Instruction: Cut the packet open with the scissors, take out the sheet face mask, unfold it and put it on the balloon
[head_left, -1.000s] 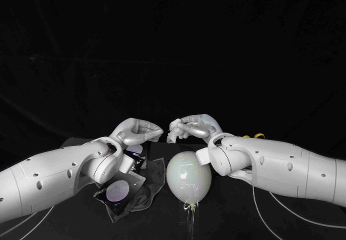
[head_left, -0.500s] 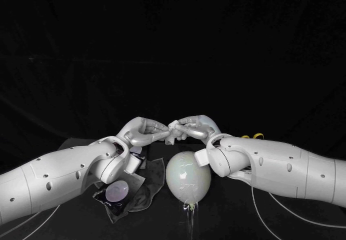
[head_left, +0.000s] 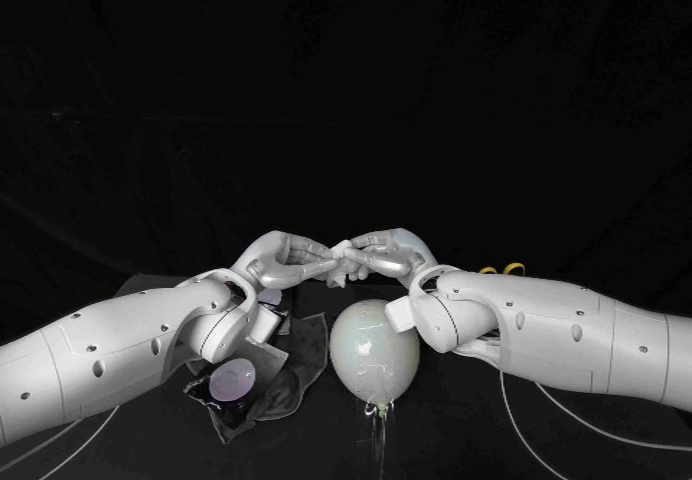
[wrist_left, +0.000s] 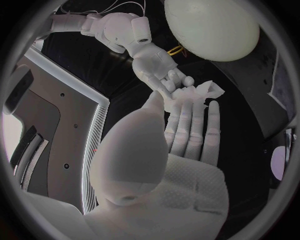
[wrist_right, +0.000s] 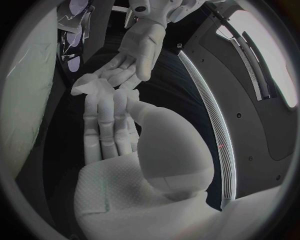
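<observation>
A small, still folded white sheet face mask (head_left: 343, 264) hangs above the table between my two hands. My right hand (head_left: 384, 254) pinches it at its fingertips; the mask (wrist_right: 87, 85) shows there in the right wrist view. My left hand (head_left: 294, 261) meets it from the other side, thumb and fingers closing on the mask (wrist_left: 197, 93). The pale balloon (head_left: 375, 349) lies on the table just below and in front of both hands. The cut dark packet (head_left: 238, 386) with a purple oval lies under my left forearm. Yellow scissors handles (head_left: 506, 270) peek out behind my right arm.
The black table (head_left: 462, 440) runs to the front. White cables (head_left: 537, 455) trail over it at the front right beneath my right arm. The balloon's knot (head_left: 379, 408) points toward the front edge.
My left hand has moved right, closing the gap to my right hand, and its fingers now meet the mask. The right hand, balloon and packet stay put.
</observation>
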